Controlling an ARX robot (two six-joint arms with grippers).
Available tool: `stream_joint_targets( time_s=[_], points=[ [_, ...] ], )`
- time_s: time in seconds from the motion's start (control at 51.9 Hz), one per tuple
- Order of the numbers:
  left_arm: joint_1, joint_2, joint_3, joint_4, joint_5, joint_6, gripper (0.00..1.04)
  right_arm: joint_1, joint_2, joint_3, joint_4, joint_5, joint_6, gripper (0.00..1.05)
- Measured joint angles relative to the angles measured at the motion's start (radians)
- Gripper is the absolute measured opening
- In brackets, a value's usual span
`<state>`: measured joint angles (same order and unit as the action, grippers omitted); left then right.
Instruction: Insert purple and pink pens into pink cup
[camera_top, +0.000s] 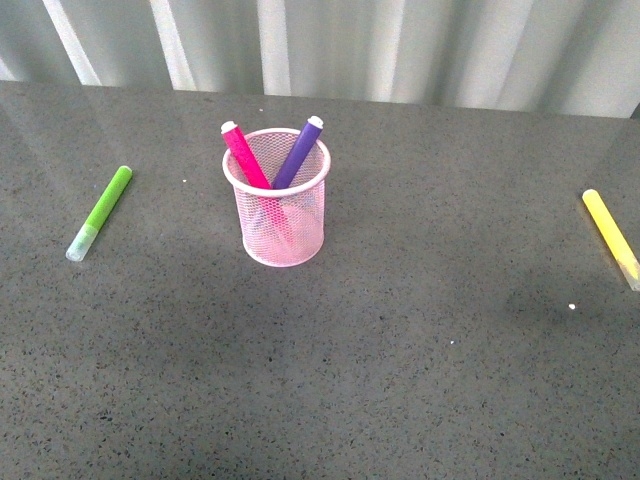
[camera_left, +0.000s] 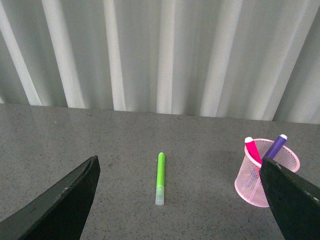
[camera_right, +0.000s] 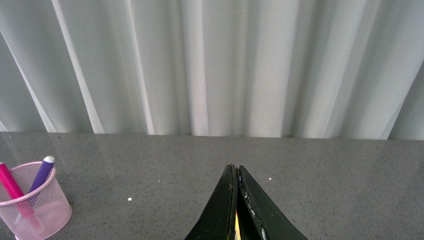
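Observation:
The pink cup stands upright on the grey table, left of centre in the front view. The pink pen and the purple pen both stand inside it, leaning apart with their white ends up. No arm shows in the front view. My left gripper is open and empty above the table, with the pink cup beside its right finger. My right gripper is shut, with a sliver of yellow showing behind the closed fingers; the pink cup sits far off to one side.
A lime green marker lies on the table to the left of the cup, and it shows between the left fingers. A yellow marker lies near the right edge. A pale curtain hangs behind the table.

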<state>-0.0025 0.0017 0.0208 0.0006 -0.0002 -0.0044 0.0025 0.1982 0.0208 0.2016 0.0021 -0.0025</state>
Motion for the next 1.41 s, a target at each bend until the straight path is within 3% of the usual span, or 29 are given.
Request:
stream_joint_targets(
  time_s=[0.135,0.25,0.617,1.118,1.407],
  points=[
    [0.000,0.000,0.000,0.000,0.000,0.000,0.98,0.000,-0.035,0.000,-0.035,0.000,0.000,0.03],
    [0.000,0.000,0.000,0.000,-0.001,0.000,0.98,0.000,-0.166,0.000,-0.193,0.000,0.000,0.03],
    [0.000,0.000,0.000,0.000,0.000,0.000,0.98,0.000,-0.194,0.000,-0.200,0.000,0.000,0.03],
    [0.000,0.000,0.000,0.000,0.000,0.000,0.98,0.000,-0.194,0.000,-0.200,0.000,0.002,0.98],
    [0.000,0.000,0.000,0.000,0.000,0.000,0.98,0.000,-0.194,0.000,-0.200,0.000,0.003,0.98]
  ],
)
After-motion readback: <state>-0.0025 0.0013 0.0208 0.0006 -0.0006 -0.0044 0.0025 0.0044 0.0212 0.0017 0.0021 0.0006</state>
